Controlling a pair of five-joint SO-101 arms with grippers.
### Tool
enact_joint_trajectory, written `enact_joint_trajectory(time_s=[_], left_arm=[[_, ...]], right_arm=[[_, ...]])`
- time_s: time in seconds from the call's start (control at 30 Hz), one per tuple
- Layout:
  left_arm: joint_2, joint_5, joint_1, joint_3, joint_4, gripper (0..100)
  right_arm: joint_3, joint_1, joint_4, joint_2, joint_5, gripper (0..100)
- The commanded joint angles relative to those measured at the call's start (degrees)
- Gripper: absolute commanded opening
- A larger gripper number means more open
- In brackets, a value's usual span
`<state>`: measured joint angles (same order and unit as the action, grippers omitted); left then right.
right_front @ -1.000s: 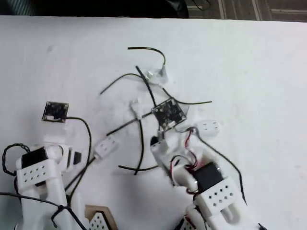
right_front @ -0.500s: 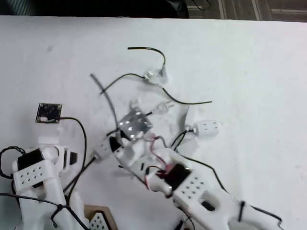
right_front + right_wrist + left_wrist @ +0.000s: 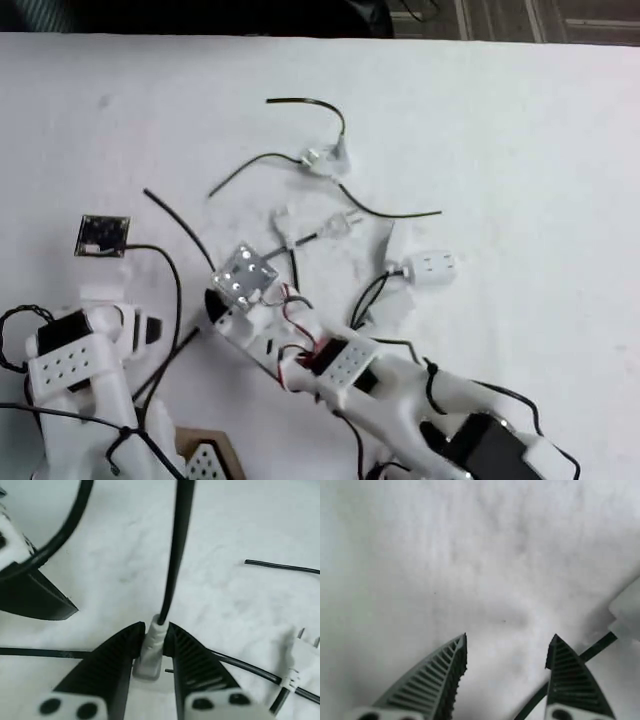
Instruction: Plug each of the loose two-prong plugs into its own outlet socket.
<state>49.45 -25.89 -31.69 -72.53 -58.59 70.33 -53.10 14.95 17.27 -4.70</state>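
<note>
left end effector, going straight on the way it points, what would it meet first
Ahead of the left end effector the way looks free, probably only bare table; a black cable lies aside.

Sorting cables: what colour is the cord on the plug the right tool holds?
Black thin cord from the white plug, clearest in right wrist view.

High view: fixed, off the arms, looking steeply down over the tabletop (image 3: 520,130).
Left wrist view: close above the tabletop, past the left tool (image 3: 510,645).
Right wrist view: close, past the right tool (image 3: 155,627) onto its plug (image 3: 149,660).
Shared: the high view covers both wrist patches.
</note>
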Motion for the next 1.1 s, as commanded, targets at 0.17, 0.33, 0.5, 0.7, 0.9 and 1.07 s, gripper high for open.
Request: enact_joint_trajectory(time_s=[0.17,0.33,0.5,0.7,0.9,1.07], left_arm=[[1.01,0.79,-0.48,1.41,0.88,26],[1.01,0.79,-0.40,1.41,0.88,26],[1.01,0.79,-0.40,1.41,0.88,26],[1.01,0.79,-0.40,1.32,0.88,26],[1.01,0.79,-0.40,1.32,0.88,26],[1.01,0.79,-0.40,1.32,0.88,26]], right_arm=[[-0.62,1.71,3.47,-0.48,-2.55,1.7],[-0.79,3.38,3.56,-0.57,-2.55,1.7],[-0.97,3.47,5.58,-1.10,-2.55,1.7],[-3.52,3.47,10.15,-9.98,-2.73,1.7],[-3.43,4.00,11.65,-10.42,-2.81,1.7],[-3.43,4.44,11.56,-10.68,-2.90,1.7]])
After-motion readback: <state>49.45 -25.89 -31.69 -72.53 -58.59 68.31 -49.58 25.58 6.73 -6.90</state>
